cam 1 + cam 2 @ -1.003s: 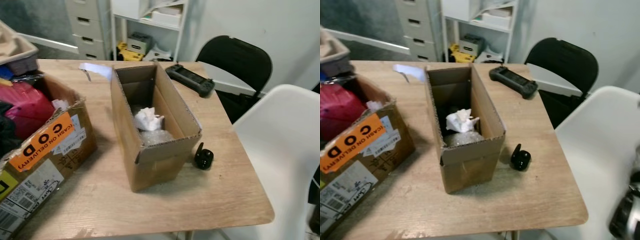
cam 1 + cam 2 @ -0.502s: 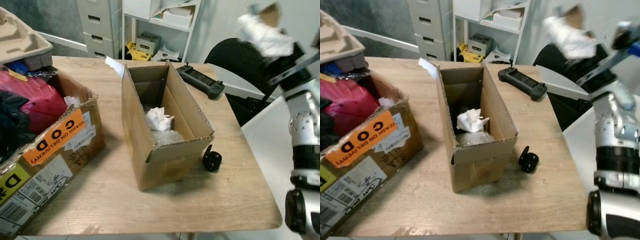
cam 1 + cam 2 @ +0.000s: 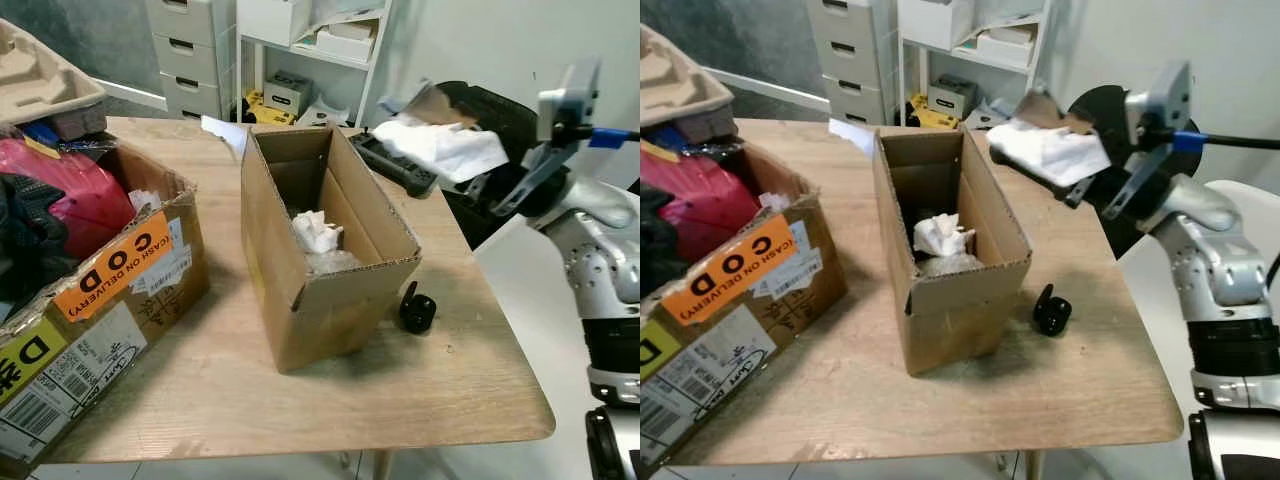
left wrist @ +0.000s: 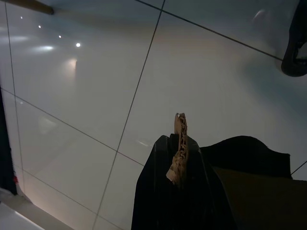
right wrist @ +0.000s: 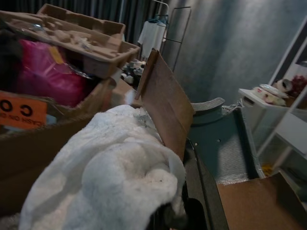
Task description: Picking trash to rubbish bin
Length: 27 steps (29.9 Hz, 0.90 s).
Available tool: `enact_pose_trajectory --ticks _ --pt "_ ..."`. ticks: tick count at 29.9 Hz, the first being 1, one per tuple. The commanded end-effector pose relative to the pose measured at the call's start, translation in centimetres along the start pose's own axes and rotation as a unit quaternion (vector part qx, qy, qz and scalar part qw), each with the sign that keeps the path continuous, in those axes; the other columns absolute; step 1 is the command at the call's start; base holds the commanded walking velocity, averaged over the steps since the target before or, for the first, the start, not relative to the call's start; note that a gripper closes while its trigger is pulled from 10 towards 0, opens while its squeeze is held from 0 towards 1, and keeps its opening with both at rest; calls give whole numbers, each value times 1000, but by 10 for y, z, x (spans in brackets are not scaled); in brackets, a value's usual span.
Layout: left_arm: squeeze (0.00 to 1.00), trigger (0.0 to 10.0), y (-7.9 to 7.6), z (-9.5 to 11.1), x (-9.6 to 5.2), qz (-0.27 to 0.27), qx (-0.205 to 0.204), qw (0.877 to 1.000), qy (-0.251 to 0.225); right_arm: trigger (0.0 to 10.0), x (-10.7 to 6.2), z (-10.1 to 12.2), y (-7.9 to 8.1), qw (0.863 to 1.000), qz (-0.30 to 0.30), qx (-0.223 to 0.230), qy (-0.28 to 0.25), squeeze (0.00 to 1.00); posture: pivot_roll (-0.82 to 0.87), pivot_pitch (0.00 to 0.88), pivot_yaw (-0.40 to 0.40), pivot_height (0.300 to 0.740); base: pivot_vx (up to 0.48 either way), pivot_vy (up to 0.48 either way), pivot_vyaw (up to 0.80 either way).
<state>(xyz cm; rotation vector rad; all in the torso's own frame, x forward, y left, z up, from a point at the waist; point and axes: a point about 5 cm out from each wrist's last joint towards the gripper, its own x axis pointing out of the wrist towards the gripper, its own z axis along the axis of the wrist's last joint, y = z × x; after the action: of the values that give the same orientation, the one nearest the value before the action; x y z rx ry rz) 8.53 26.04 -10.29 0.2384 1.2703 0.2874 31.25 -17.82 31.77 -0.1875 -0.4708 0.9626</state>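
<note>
Right gripper (image 3: 1080,185) is clenched on a white crumpled tissue (image 3: 1050,150) plus a cardboard scrap (image 3: 1040,108), up off the bench (image 3: 1080,390); open cardboard box (image 3: 950,250) sits at its 8 o'clock. Left gripper (image 4: 178,158) pinches a cardboard sliver (image 4: 180,148).

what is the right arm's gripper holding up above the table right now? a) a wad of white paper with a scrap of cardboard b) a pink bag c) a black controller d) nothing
a: the right gripper is closed on a wad of white paper with a brown cardboard scrap, raised over the table beside the open cardboard box.
</note>
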Motion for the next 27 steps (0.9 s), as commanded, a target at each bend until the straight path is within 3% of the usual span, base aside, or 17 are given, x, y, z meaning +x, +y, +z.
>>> enact_pose_trajectory --ticks 1,7,15,20,27 --pt "0 10000 -7 -10 -1 -11 8 1000 15 10000 7 6 7 1000 26 -7 -6 0 31 97 -57 740 0 0 0" --pt "0 10000 -11 -13 -2 -17 10 1000 18 10000 40 -11 16 999 42 16 7 0 29 98 -66 740 0 0 0" --pt "0 10000 -16 -16 -3 -21 6 999 23 10000 61 -30 36 995 79 62 18 0 46 103 -81 740 0 0 0" --pt "0 10000 -17 -19 -3 -22 5 999 26 10000 65 -41 41 993 82 71 49 0 47 105 -81 740 0 0 0" --pt "0 10000 -16 -22 -3 -21 8 999 29 10000 58 -51 43 988 86 73 102 0 44 112 -76 740 0 0 0"
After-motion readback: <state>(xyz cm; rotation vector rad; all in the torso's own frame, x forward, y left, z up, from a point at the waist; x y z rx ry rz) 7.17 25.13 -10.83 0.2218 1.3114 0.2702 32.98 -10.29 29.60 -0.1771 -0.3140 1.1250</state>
